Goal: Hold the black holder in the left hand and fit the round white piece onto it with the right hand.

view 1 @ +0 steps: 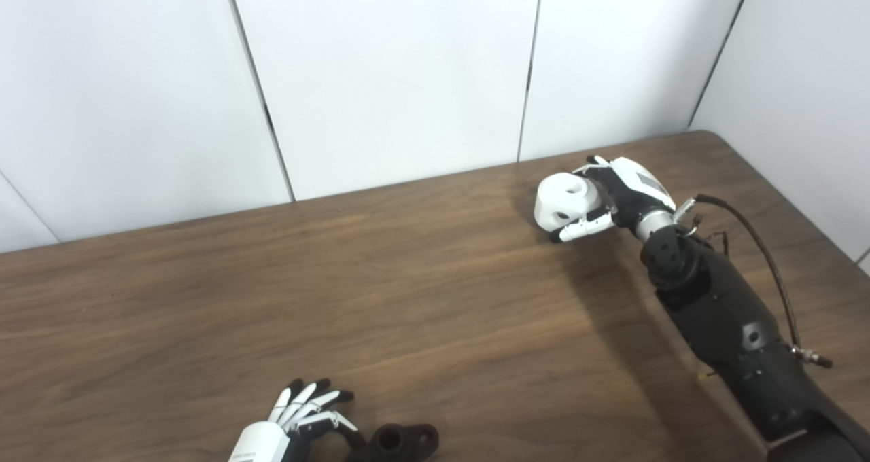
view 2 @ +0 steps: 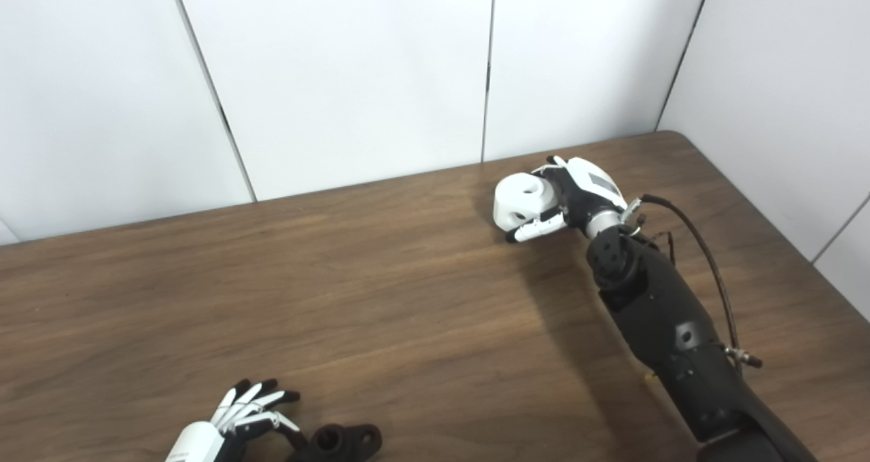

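Far right of the brown wood-grain table (view 2: 380, 299), near the back edge: right hand (view 2: 567, 197), white-backed with black palm, open around the round white plastic piece (view 2: 522, 202). Piece approached from its right side, one white finger (view 2: 537, 229) with a dark tip stretched beneath it, holes showing in its top and front faces. Black forearm running down to the lower right corner, a thin black cable (view 2: 707, 265) looping beside it. Bottom left edge: left hand (view 2: 234, 421), fingers spread and apart, holding the black holder with two round holes (view 2: 340, 441). Behind, plain white wall panels (view 2: 340, 68) with dark seams.
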Controlling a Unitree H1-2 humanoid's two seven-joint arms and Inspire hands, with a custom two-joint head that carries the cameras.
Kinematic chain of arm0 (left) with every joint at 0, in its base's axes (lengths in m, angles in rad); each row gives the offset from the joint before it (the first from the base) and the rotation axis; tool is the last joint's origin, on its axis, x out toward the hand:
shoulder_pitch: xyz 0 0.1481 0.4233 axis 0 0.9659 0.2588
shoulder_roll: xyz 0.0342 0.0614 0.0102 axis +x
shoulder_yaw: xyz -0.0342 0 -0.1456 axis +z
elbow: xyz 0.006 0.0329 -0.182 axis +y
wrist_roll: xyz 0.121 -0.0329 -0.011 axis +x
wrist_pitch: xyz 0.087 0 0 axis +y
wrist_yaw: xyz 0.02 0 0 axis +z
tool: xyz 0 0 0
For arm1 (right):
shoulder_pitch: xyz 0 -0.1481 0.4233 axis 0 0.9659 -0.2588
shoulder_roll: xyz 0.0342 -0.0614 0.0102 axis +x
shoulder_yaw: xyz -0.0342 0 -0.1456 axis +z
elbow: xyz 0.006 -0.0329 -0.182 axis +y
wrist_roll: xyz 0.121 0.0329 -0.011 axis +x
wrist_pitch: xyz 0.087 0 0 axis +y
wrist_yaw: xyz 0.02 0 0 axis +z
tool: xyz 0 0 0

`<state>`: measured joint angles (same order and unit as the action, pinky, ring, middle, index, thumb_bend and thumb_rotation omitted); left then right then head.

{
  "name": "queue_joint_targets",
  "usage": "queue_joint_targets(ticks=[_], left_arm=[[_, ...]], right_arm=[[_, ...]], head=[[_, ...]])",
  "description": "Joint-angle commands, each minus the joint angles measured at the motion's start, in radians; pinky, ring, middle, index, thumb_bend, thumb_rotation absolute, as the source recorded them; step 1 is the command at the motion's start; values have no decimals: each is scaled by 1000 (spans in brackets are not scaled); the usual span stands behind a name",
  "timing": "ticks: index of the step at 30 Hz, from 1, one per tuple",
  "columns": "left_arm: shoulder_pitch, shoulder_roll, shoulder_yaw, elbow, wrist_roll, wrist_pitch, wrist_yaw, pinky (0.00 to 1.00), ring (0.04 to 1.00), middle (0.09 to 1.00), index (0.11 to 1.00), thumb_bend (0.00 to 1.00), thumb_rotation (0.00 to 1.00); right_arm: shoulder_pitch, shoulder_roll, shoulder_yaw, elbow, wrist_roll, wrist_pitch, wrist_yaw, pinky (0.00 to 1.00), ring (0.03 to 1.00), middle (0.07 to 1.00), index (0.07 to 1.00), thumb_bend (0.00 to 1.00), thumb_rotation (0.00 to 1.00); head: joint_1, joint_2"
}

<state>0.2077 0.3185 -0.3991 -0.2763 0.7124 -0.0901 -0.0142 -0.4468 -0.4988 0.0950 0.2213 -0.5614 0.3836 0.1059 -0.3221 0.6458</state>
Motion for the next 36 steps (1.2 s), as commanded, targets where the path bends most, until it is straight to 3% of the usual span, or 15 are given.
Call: queue_joint_targets(ticks=[1,11,25,27,28,36], left_arm=[[48,30,-19,9,30,12,-70,1000,919,819,487,519,45],[50,27,-22,4,34,11,-68,998,915,814,487,519,45],[51,21,-23,-26,49,37,-99,984,907,812,486,519,45],[50,20,-24,-27,50,36,-99,980,904,811,486,519,45],[50,19,-25,-28,51,38,-101,979,904,810,486,519,45],[47,11,-30,-45,59,53,-113,970,898,806,486,519,45]], right_arm=[[-53,-35,-13,-22,-5,-35,-30,885,1000,969,751,845,283],[-43,-20,-35,-39,8,-51,-70,833,978,928,671,809,258],[-35,-13,-31,-37,5,-87,-117,834,933,880,598,778,214],[-33,-11,-35,-33,13,-97,-126,847,927,870,512,577,161],[-32,-11,-36,-31,17,-102,-129,853,927,868,501,551,153],[-26,-27,-22,-17,7,-140,-145,849,924,853,483,524,141]], head=[[-1,1],[4,5],[8,13],[9,13],[9,13],[12,16]])
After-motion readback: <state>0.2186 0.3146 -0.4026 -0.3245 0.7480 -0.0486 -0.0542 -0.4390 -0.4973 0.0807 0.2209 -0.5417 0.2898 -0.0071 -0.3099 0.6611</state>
